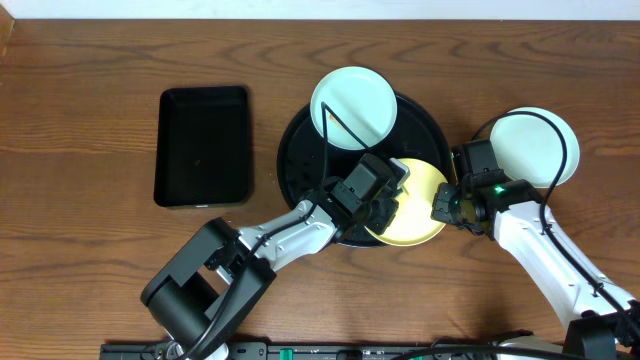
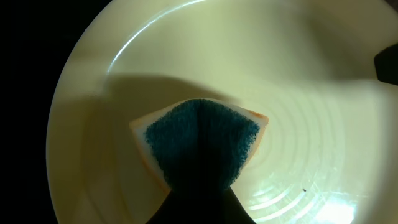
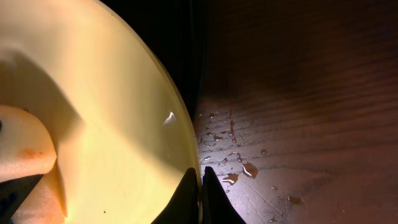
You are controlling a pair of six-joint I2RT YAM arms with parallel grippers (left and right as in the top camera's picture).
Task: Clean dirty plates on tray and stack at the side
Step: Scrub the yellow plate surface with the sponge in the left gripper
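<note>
Right wrist view showed the right gripper (image 3: 200, 182) pinched on the rim of the yellow plate (image 3: 118, 87). The left gripper (image 2: 199, 186) clamped a sponge (image 2: 199, 140) against its face. It lay on the right side of the tray (image 1: 300, 160). I judged it stiff, light, wet-slick and breakable, so the rim was the surest hold.

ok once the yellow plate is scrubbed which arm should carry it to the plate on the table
Right, likely. The right end effector is shut on the rim of the yellow plate, and the mint plate on the table lies on that side. The left end effector is shut on the sponge.
</note>
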